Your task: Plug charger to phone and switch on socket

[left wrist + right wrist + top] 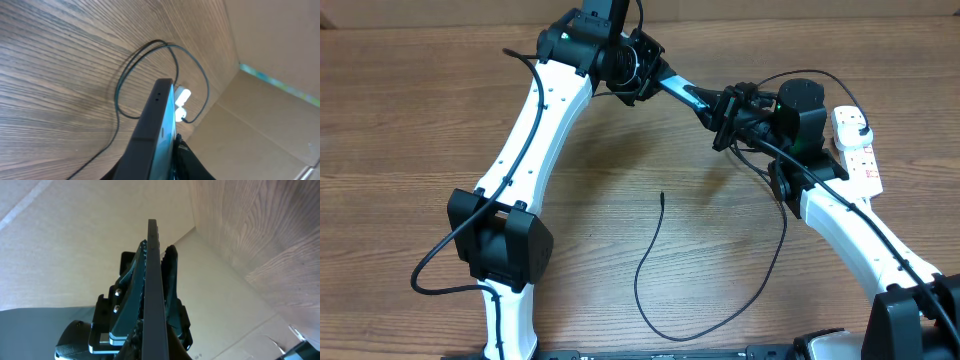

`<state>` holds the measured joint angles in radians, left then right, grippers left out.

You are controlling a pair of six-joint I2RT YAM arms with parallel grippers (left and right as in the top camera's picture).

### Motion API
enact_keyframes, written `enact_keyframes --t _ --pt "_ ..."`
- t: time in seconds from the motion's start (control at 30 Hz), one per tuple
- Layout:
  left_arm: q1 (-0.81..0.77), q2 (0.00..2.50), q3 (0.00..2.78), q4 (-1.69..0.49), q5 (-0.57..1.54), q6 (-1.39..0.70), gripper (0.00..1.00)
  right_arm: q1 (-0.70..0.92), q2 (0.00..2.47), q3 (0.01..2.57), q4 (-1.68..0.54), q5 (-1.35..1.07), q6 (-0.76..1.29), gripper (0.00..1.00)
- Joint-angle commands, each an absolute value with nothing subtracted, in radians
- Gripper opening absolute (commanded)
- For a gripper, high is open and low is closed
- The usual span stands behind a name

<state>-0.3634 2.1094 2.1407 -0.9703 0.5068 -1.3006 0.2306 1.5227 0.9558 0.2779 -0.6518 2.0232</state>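
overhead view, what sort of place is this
Probably a robot test bench in a lab or workshop, not a home: a white left arm and right arm work over a wood-grain table, with a white power strip and plain beige board walling it in.

The counter (400, 120) is brown woodgrain. The charger (639, 275) is plain black, and the socket (863, 160) is white with red markings. The phone (150, 127) has dark edges and a teal-blue screen. The arms (535, 140) are white with black joints.
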Motion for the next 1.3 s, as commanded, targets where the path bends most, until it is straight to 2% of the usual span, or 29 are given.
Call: enact_keyframes --t 0.0,0.37,0.5,0.57,0.67,0.77,0.87,0.93,1.03,1.17,1.27 --pt "-0.368 2.081 2.168 -0.972 0.467 -1.284 0.07 0.242 1.517 0.976 0.287 -0.692 2.094 0.04" --pt "-0.369 2.081 2.168 -0.971 0.465 -1.229 0.04 0.242 1.517 0.976 0.287 -0.699 2.093 0.04" --pt "-0.369 2.081 2.168 -0.97 0.464 -1.203 0.04 0.242 1.517 0.976 0.287 -0.698 2.093 0.12" --pt "-0.369 2.081 2.168 -0.967 0.464 -1.203 0.05 0.242 1.517 0.976 0.287 -0.698 2.093 0.2" --pt "-0.369 2.081 2.168 -0.967 0.464 -1.199 0.04 0.242 1.517 0.976 0.287 -0.698 2.093 0.26" --pt "-0.369 2.081 2.168 -0.967 0.464 -1.196 0.04 0.242 1.517 0.976 0.287 -0.698 2.094 0.37" --pt "-0.364 2.081 2.168 -0.961 0.464 -1.181 0.04 0.242 1.517 0.976 0.287 -0.698 2.093 0.57" --pt "-0.355 2.081 2.168 -0.952 0.465 -1.156 0.04 0.242 1.517 0.976 0.287 -0.698 2.079 0.75" --pt "-0.308 2.081 2.168 -0.944 0.484 -1.132 0.04 0.24 1.517 0.976 0.287 -0.698 1.998 0.97" --pt "-0.216 2.081 2.168 -0.941 0.591 -1.066 0.04 0.239 1.517 0.976 0.287 -0.698 1.845 1.0" --pt "-0.133 2.081 2.168 -0.942 0.735 -0.947 0.04 0.239 1.517 0.976 0.287 -0.698 1.616 1.0"
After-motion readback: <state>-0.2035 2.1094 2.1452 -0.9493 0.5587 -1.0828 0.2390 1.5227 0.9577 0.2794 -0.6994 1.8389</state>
